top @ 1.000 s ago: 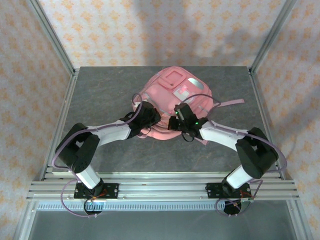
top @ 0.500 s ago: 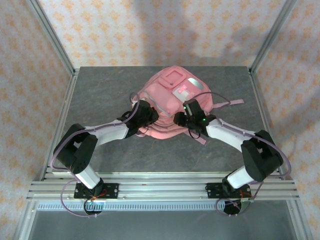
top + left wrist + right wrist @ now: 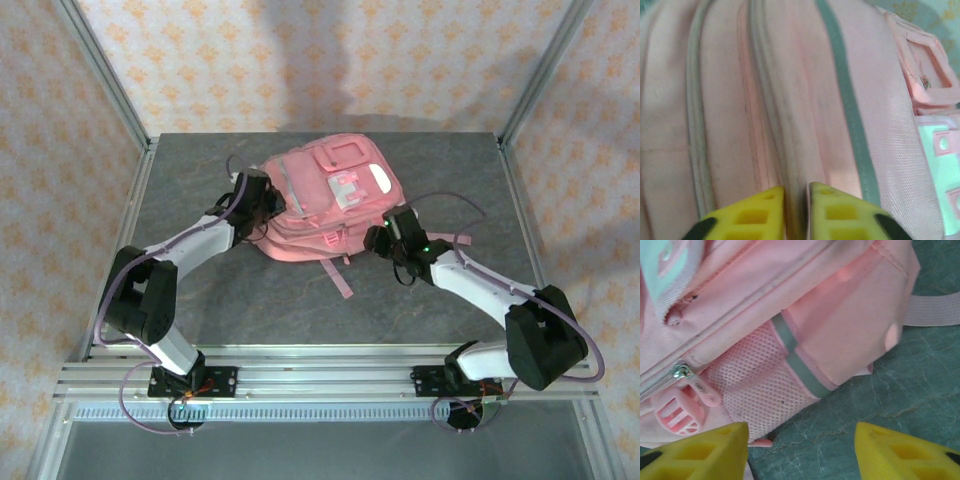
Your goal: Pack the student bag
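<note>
The student bag point(image 3: 322, 195), pink with grey zip trim, lies flat on the table with its front pockets facing up. My left gripper point(image 3: 264, 203) is at its left side. In the left wrist view the yellow fingertips point(image 3: 826, 200) stand a little apart over the bag point(image 3: 790, 90), astride a zip ridge, with a dark slit beside the right finger. My right gripper point(image 3: 377, 238) is at the bag's right side. It point(image 3: 801, 445) stands wide open over bare table beside the mesh side pocket point(image 3: 760, 390), holding nothing.
A loose pink strap point(image 3: 338, 278) trails toward the near edge and another point(image 3: 458, 240) lies to the right of the bag. Grey tabletop point(image 3: 200, 290) lies bare in front. Aluminium frame posts point(image 3: 100, 75) rise at the back corners.
The bag has swung left and gone from bunched up to lying flat. The right gripper has opened and let go of it. The left fingers have parted slightly, and both arms have spread apart.
</note>
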